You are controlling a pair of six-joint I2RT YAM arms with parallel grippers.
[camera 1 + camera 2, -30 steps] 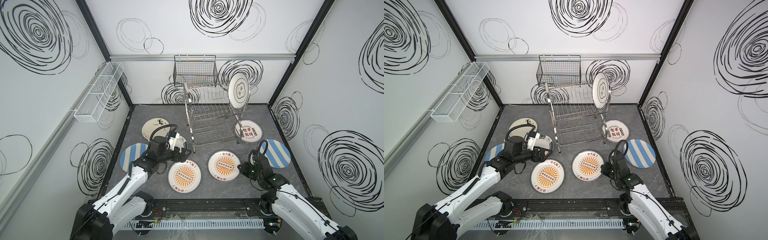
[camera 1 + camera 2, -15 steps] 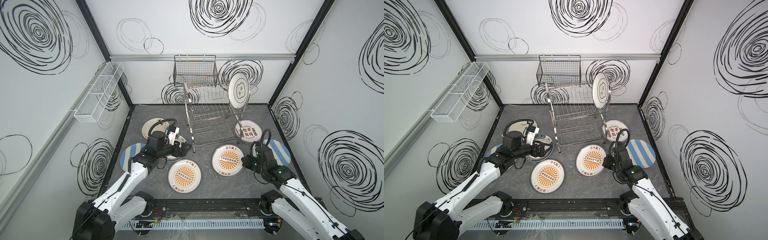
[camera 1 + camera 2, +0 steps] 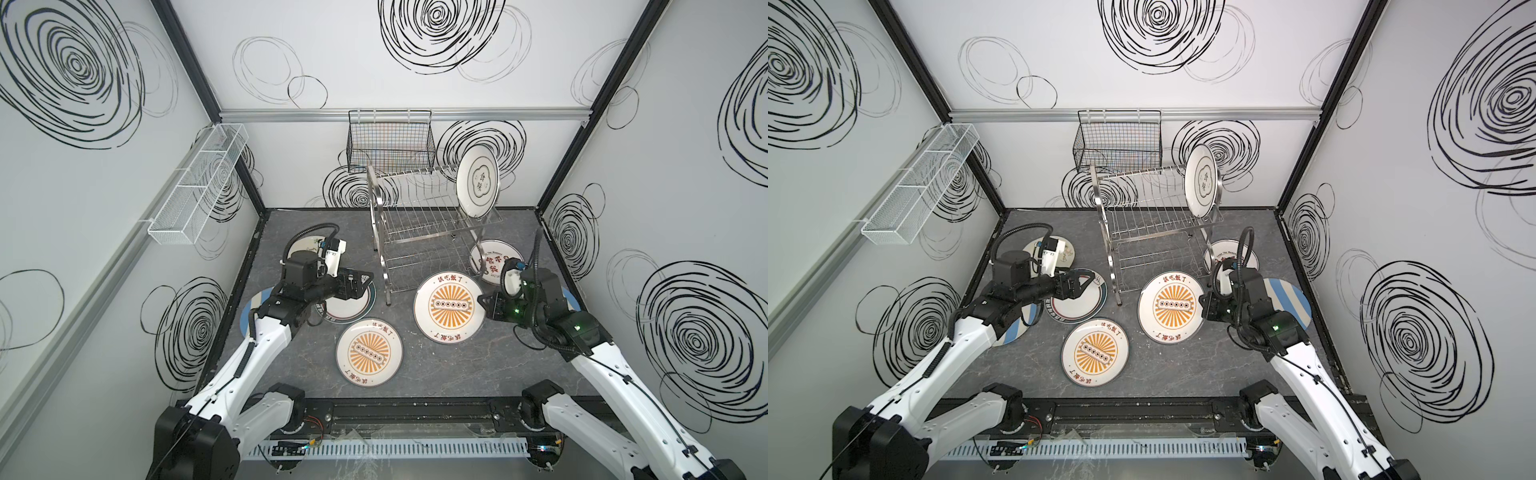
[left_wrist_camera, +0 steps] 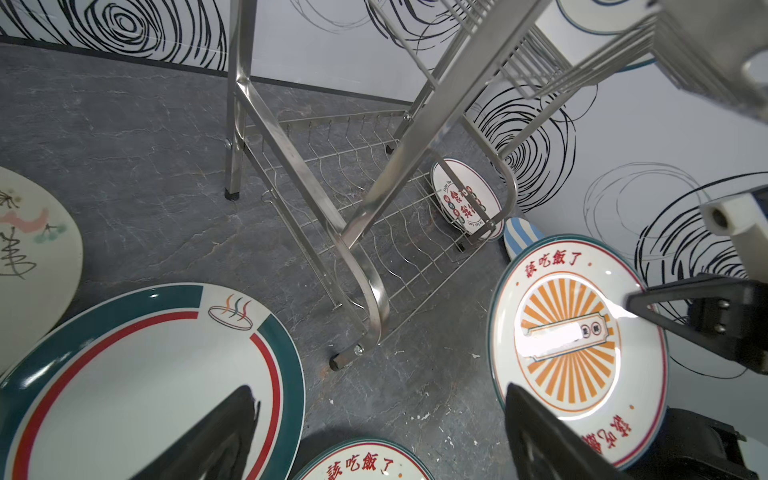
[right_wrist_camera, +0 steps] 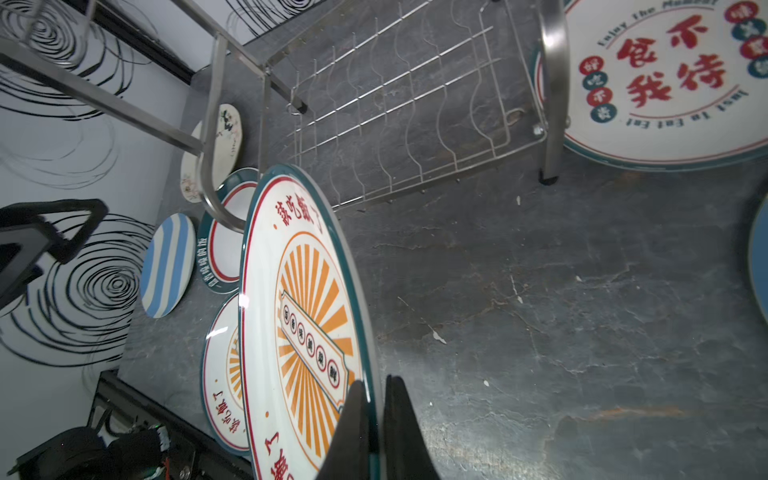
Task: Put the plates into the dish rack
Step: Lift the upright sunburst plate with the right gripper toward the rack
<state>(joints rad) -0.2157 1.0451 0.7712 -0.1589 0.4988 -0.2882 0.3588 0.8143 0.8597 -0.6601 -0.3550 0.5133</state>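
Rim of glossy sunburst plate [image 5: 307, 316] sits pinched in right hand [image 5: 374, 380]; left hand [image 4: 378, 388] spreads above teal-and-red plate [image 4: 145, 374].

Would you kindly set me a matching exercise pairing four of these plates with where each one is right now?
Plates:
1. white plate
2. teal-rimmed plate
3. front sunburst plate
4. right sunburst plate

Places:
A. tilted, rim pinched by the right gripper
B. standing in the dish rack, upper tier
C. flat on the table, untouched
D. flat on the table, below the open left gripper

Pairs: 1-B, 2-D, 3-C, 4-A
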